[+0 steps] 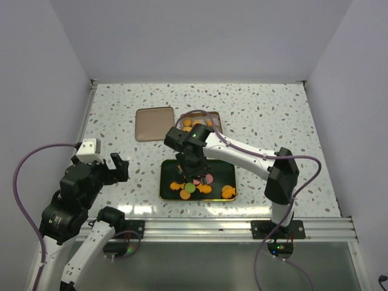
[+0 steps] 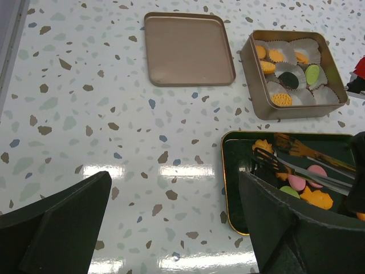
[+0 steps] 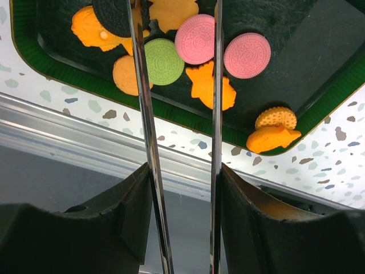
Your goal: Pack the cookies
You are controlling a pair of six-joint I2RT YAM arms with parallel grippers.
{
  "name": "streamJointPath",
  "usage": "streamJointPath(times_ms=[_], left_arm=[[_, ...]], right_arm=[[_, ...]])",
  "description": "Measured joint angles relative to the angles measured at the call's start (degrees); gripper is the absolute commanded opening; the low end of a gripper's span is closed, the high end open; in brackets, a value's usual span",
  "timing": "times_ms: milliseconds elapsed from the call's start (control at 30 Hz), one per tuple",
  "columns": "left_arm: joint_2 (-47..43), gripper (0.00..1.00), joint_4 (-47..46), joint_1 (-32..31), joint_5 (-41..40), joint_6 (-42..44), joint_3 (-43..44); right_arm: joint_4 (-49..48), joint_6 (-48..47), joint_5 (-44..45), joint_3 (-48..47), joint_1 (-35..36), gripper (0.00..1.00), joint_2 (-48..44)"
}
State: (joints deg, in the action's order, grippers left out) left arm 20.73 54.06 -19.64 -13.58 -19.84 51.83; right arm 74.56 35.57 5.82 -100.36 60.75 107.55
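Observation:
The cookies (image 3: 197, 39) lie loose on a black gold-rimmed tray (image 3: 319, 34): pink rounds, a green round (image 3: 163, 61), orange rounds and fish shapes, and a dark round (image 3: 114, 14). My right gripper (image 3: 185, 171) is shut on metal tongs (image 3: 215, 114); their blades reach over the cookies, slightly apart, with the tips out of frame. The top view shows this gripper (image 1: 193, 173) above the tray (image 1: 221, 173). A gold tin (image 2: 256, 97) with paper cups holds several cookies (image 2: 280, 99). My left gripper (image 2: 177, 217) is open and empty over the table, left of the tray (image 2: 234, 171).
The tin's flat lid (image 2: 188, 48) lies on the table left of the tin (image 1: 213, 126), also seen from above (image 1: 154, 123). The table's metal front rail (image 1: 242, 227) runs just below the tray. White walls enclose the table.

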Motion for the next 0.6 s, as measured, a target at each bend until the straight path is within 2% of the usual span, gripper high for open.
streamJointPath(times_ms=[400, 600], left_arm=[[-0.1, 1.0, 0.0, 0.0, 0.1, 0.0, 0.0], [-0.1, 1.0, 0.0, 0.0, 0.1, 0.0, 0.0]], right_arm=[[-0.2, 0.0, -1.0, 0.0, 0.1, 0.48, 2.0], [-0.2, -0.3, -1.2, 0.0, 0.1, 0.37, 2.4]])
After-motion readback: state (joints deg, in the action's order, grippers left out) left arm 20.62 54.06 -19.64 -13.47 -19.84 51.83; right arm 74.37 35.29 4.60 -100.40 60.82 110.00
